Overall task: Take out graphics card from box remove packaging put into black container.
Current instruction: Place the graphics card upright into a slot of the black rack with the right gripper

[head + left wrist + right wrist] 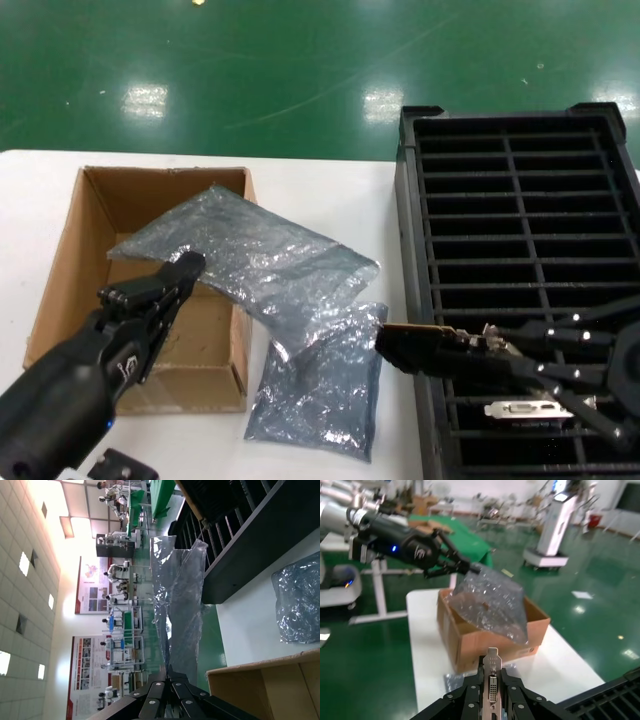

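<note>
Crinkled silver-grey anti-static bag (255,258) lifted over the brown cardboard box (75,255), stretched from the box's open top out past its right wall. Held at its near-left end by the left pincer (185,270), fingers closed tight on the plastic (seen most clearly from the right wrist camera, where the bag (490,602) hangs in the air above the box (485,640)). Second, identical bag (320,385) lying flat on the white counter (310,180), just right of the box and partly under the raised one.

Graphics card (440,335) gripped in the right pincer (400,348), fingers shut on it, silver end bracket with its white port (492,682) standing upright between the fingers in the right wrist view. Card positioned at the left wall of the black slotted crate (515,180), at the near rows, right arm reaching across the crate from the right. Cannot tell whether the card touches the crate wall.

Twin card's silver bracket (527,409) already visible in one of the crate's near slots, below the right arm.

Green glossy floor (300,60) beyond the counter.
</note>
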Robot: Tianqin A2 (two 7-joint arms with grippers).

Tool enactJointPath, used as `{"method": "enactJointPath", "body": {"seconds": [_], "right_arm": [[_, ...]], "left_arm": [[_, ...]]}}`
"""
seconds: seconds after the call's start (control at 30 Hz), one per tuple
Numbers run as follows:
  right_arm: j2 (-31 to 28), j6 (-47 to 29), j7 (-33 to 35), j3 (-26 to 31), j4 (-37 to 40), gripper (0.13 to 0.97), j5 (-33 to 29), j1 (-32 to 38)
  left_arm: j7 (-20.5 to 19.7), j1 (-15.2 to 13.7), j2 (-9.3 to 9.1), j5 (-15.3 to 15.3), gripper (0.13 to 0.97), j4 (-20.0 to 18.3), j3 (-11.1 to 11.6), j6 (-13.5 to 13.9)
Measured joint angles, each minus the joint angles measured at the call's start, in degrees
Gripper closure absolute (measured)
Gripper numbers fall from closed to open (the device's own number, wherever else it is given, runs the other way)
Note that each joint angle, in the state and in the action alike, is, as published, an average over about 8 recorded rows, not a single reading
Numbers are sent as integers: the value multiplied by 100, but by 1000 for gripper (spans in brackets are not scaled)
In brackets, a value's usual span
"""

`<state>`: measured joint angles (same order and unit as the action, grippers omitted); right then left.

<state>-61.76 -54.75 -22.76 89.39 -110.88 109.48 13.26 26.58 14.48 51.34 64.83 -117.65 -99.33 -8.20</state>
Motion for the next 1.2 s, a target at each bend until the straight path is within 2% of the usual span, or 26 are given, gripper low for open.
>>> {"method": "enactJointPath", "body": {"seconds": [0.3,0.57,0.87,1.2], "right_arm": [[116,-1080,-574,973,376,908,-843,1753],[413,-1824,-792,1539,600,908,-1756,2784],[709,-2533,-1035,1919,710,908,-2494,3453],[643,-3076,-1355,1774,387,908,-2246,3599]], "left_arm": [[-1,0,0,0,958,0,0,0],[-1,0,0,0,958,0,0,0],[-1,0,0,0,958,0,1,1],[-1,1,-2,0,958,-1,2,3]]}}
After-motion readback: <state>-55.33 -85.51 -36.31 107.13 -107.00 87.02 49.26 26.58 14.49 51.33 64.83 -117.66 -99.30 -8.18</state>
